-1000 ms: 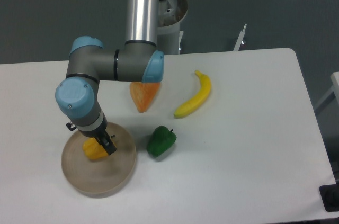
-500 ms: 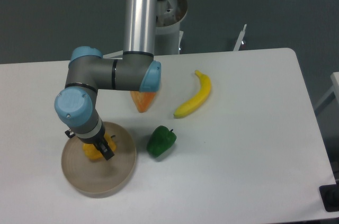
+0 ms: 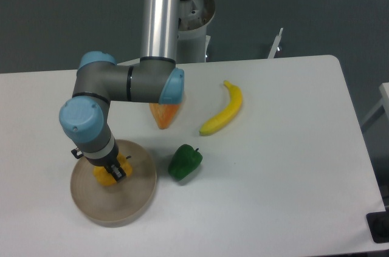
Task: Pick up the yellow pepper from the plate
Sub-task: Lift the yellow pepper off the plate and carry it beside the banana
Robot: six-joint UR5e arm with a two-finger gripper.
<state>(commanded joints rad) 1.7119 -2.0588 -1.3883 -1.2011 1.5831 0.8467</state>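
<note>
The yellow pepper (image 3: 104, 177) lies on the round beige plate (image 3: 118, 202) at the table's front left. Only parts of the pepper show, since the gripper (image 3: 112, 171) has come straight down over it. The dark fingers (image 3: 117, 172) stand at the pepper's sides, and the wrist above hides most of them. I cannot tell whether the jaws press on the pepper or stand apart from it. The pepper rests on the plate.
A green pepper (image 3: 185, 161) sits just right of the plate. An orange wedge-shaped piece (image 3: 163, 115) lies behind it, partly under the arm's elbow. A yellow banana (image 3: 223, 110) lies further right. The arm's base column stands at the table's back edge.
The wrist and gripper have moved lower and slightly left over the pepper on the plate. The pepper has stayed in place.
</note>
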